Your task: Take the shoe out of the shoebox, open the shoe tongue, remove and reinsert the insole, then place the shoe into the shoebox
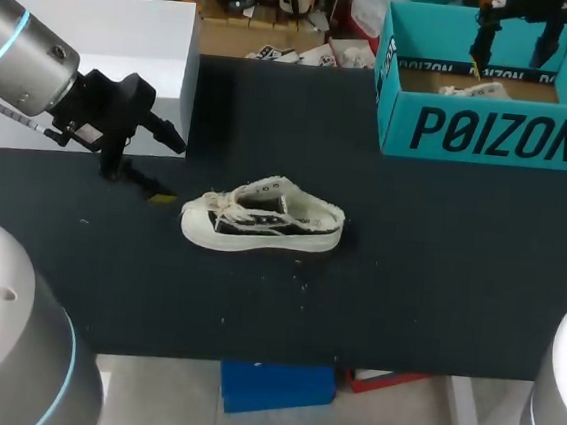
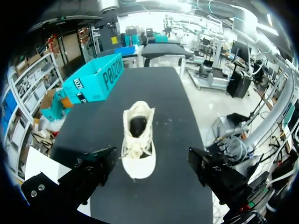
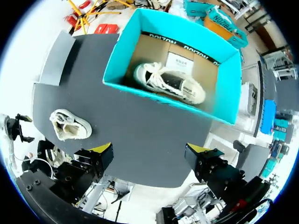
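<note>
Looking light, soft-sided, stiff-soled: pinch mid-frame shoe (image 1: 262, 222) at heel rim, left claw (image 1: 171, 172) and right claw (image 1: 513, 49) both released, empty.

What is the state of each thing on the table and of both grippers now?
Shoe on the table: out of the shoebox, upright on its sole.
Shoebox: open, no lid on it.
Second shoe: inside the shoebox, upright on its sole.
Left gripper: open, empty.
Right gripper: open, empty, above the shoebox.
</note>
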Available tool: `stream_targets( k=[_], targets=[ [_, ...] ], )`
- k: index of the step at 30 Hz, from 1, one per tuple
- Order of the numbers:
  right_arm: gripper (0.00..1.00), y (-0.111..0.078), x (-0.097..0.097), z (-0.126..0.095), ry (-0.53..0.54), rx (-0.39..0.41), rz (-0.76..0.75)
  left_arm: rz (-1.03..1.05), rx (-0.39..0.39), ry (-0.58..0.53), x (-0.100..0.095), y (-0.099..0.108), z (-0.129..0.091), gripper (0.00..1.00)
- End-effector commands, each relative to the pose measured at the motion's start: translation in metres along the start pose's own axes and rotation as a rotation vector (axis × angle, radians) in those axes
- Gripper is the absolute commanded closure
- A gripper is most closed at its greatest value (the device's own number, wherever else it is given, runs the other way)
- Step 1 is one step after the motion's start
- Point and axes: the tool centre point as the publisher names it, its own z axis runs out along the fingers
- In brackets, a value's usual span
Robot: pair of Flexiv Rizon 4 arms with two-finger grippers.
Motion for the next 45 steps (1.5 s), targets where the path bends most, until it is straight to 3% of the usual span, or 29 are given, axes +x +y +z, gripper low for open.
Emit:
stream_targets(
  k=[1,7,9,10,13,15,21,30,31,34,39,45],
  targets=[
    [0.0,-0.012,0.005,0.0,-0.118,0.032,-0.854,0.001,-0.001,-0.001,0.0,0.0,0.002,0.0],
    [0.0,-0.012,0.005,0.0,-0.118,0.032,-0.854,0.001,-0.001,-0.001,0.0,0.0,0.002,0.0],
    [0.0,0.003,0.015,-0.001,-0.158,-0.007,-1.007,0.001,-0.001,-0.001,0.0,0.0,0.002,0.0],
    [0.0,0.005,0.022,-0.002,-0.153,-0.072,-1.085,0.001,-0.001,-0.001,0.0,0.0,0.002,0.0],
    [0.0,0.002,0.045,-0.006,-0.208,-0.155,-1.431,0.001,-0.001,-0.001,0.0,0.0,0.002,0.0],
    [0.0,-0.014,0.067,-0.009,-0.163,-0.175,-1.524,0.001,-0.001,-0.001,0.0,0.0,0.002,0.0],
    [0.0,-0.014,0.067,-0.009,-0.182,-0.202,-1.711,0.001,-0.001,-0.001,0.0,0.0,0.002,0.0],
    [0.0,-0.014,0.067,-0.009,-0.182,-0.203,-1.716,0.001,-0.001,-0.001,0.0,0.0,0.002,0.0],
    [0.0,-0.017,0.073,-0.003,-0.15,-0.205,-1.724,0.001,-0.001,-0.001,0.0,0.0,0.002,0.0],
    [0.0,-0.028,0.092,0.009,-0.093,-0.321,-1.71,0.001,-0.001,-0.001,0.0,0.0,0.002,0.0],
    [0.0,-0.046,0.119,0.02,-0.063,-0.399,-1.679,0.001,-0.001,-0.001,0.0,0.0,0.002,0.0],
    [0.0,-0.055,0.147,0.031,-0.046,-0.421,-1.624,0.001,-0.001,-0.001,0.0,0.0,0.002,0.0]
  ],
)
